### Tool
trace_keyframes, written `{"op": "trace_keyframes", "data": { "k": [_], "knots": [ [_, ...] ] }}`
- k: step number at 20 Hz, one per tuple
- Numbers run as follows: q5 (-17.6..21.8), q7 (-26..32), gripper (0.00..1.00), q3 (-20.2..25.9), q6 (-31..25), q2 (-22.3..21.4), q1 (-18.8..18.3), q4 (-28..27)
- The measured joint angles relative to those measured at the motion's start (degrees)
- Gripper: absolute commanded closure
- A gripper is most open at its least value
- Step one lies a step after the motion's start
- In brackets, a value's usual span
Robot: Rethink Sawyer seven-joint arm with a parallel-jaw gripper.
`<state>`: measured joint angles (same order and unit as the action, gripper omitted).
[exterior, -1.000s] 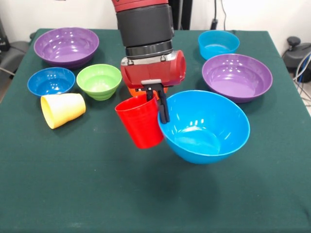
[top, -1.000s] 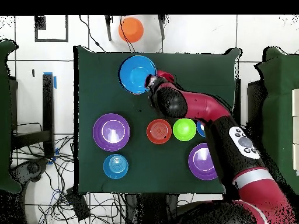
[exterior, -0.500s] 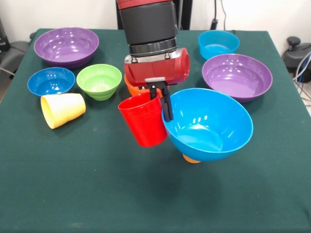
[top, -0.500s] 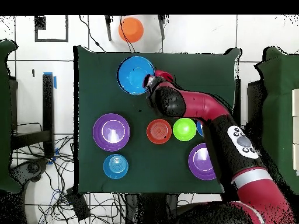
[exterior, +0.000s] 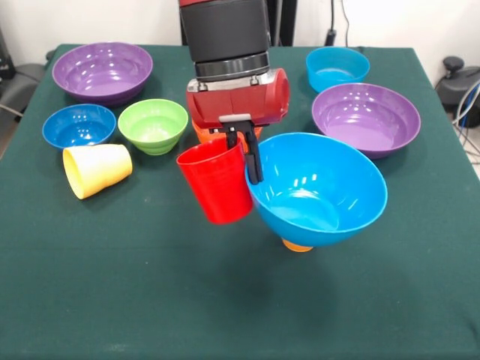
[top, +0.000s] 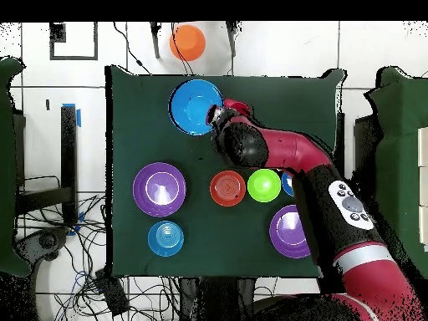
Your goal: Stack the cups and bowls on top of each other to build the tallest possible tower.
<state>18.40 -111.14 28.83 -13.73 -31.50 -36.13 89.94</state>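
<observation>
My gripper [exterior: 244, 154] is shut on the rim of the red cup [exterior: 216, 187], which hangs tilted above the table; one finger is inside the cup and the other outside. The outer finger and the cup's side press against the rim of the large blue bowl [exterior: 319, 191]. That bowl hangs tilted from my gripper above an orange cup [exterior: 297, 244], of which only the bottom edge shows. From overhead, the red cup [top: 232, 106] sits beside the blue bowl [top: 196, 106]. No tower stands.
A yellow cup [exterior: 97, 169] lies on its side at the left. Around it are a dark blue bowl [exterior: 79, 124], a green bowl [exterior: 153, 124], an orange bowl [exterior: 201, 133] behind the gripper, purple bowls [exterior: 103, 70] [exterior: 365, 116] and a cyan bowl [exterior: 337, 67].
The gripper with the red cup shifted slightly right, then back left. The blue bowl rose and tilted, and the orange cup under it came into sight.
</observation>
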Motion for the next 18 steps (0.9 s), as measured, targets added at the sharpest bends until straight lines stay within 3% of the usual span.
{"op": "trace_keyframes", "data": {
  "k": [18],
  "knots": [
    [0.0, 0.0, 1.0, 0.0, -3.3, -0.3, -1.1, 0.3]
  ]
}}
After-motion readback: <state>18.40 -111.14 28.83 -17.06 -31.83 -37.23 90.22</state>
